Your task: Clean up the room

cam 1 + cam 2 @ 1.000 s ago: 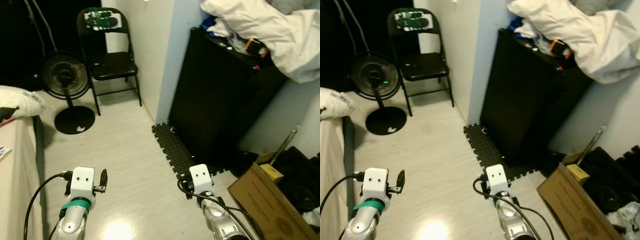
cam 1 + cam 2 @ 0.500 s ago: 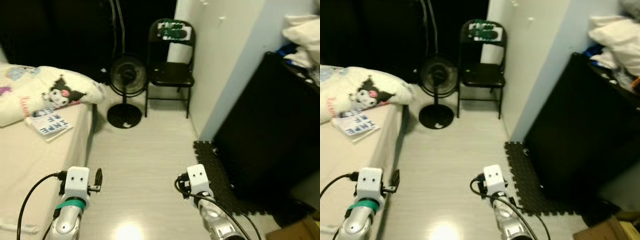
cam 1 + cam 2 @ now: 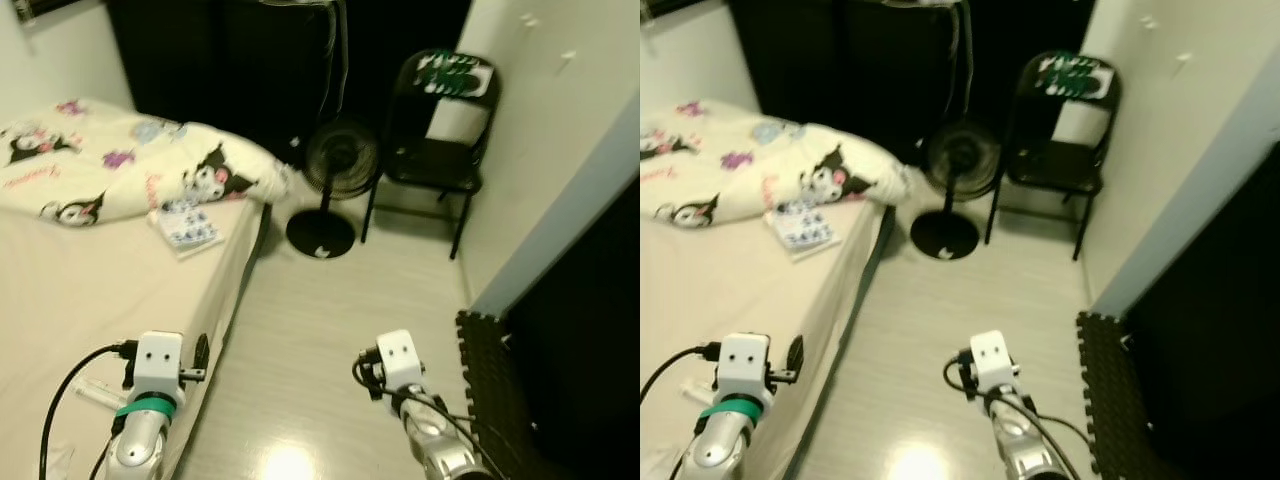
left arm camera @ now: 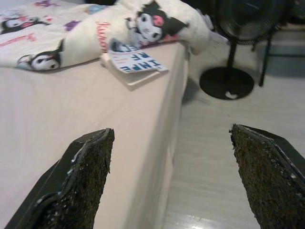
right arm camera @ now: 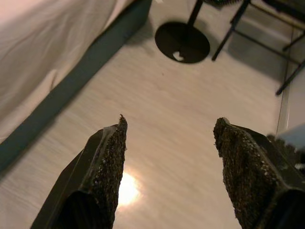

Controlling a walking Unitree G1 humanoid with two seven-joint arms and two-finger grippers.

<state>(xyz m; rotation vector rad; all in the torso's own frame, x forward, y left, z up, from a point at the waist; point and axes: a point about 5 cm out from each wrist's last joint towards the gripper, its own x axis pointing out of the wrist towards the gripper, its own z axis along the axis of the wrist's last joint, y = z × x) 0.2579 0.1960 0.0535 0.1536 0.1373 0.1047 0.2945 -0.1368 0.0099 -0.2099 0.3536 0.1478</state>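
You've got both grippers spread wide, holding nothing: left gripper [image 4: 171,162] over the bed [image 3: 70,300] edge, right gripper [image 5: 169,157] over the floor [image 3: 330,320]. 1 book [image 3: 188,226] lies near the bed's edge, by the pillow [image 3: 150,170]. Fan [image 3: 335,170] & chair [image 3: 435,150] stand past the bed.

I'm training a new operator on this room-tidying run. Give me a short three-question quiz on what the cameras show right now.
1. True or false: the left claw is open and holds nothing.
2. What stands on the floor between the bed and the folding chair?
A. a floor fan
B. a bucket
C. a lamp
3. Fill in: the booklet lies on the bed beside the printed ____.

Key: 1 true. 2 A, the floor fan. 3 blanket.
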